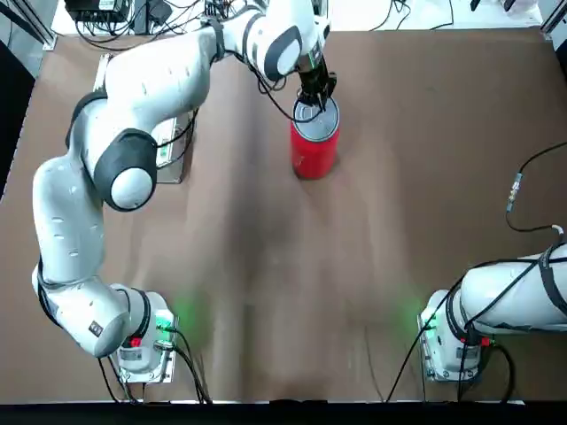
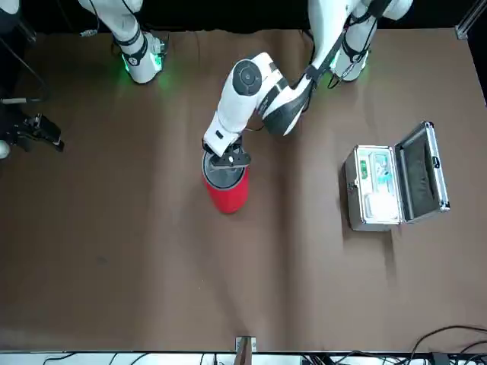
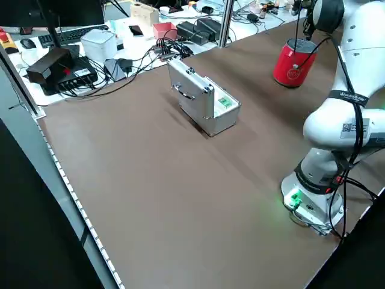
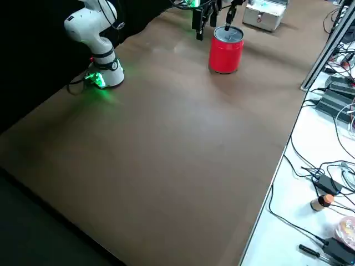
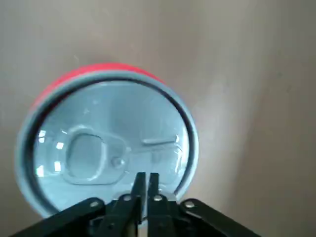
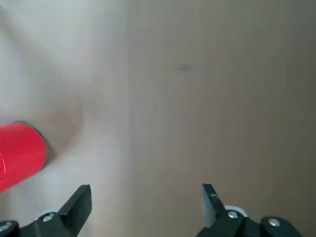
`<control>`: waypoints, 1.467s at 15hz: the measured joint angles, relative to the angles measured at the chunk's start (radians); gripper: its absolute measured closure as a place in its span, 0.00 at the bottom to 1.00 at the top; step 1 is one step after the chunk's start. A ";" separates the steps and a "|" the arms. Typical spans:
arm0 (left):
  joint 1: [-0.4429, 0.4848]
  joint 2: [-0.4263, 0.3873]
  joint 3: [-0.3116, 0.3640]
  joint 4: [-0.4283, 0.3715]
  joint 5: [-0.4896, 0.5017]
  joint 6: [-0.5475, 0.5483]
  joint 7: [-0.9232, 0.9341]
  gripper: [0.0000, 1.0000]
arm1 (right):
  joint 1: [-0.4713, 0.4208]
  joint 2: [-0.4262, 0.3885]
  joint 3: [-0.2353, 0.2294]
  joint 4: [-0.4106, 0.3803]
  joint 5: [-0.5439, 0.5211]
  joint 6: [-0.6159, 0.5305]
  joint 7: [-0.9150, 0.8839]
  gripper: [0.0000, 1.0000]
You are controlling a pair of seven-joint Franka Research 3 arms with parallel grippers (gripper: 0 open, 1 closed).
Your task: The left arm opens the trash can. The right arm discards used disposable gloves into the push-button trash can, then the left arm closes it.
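Trash can (image 1: 313,158) lid looks shut; gloves still to be accounted for

Brown counter (image 1: 425,159) holds the scene, with no disposable gloves in view on it. Left arm (image 1: 62,212) reaches across to the can; right arm (image 1: 492,288) sits off to its own side, well apart from it. Near the left arm stands an open silver case (image 3: 198,102). The can is upright at the far part of the counter, its round lid (image 5: 123,108) seated in the rim. Right pincer (image 6: 146,187) is spread wide, holding nothing. Left pincer (image 5: 146,174) is closed on nothing, its tips over the lid near the rim; contact cannot be told.

Progress, in my judgement, is one of two things: everything remains, starting with a push to open, or the gloves are inside and closing is finished. The covered can hides which.
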 joint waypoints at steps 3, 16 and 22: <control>0.047 -0.050 0.000 0.005 0.000 -0.082 0.000 0.65 | 0.000 0.000 0.000 0.002 0.000 0.003 0.000 0.02; 0.498 -0.303 0.010 0.010 0.020 -0.388 0.515 0.00 | -0.003 -0.003 -0.008 0.040 0.000 0.001 -0.057 0.02; 0.655 -0.359 0.011 0.010 0.023 -0.487 0.795 0.00 | 0.001 -0.003 -0.002 0.040 0.000 -0.001 -0.058 0.01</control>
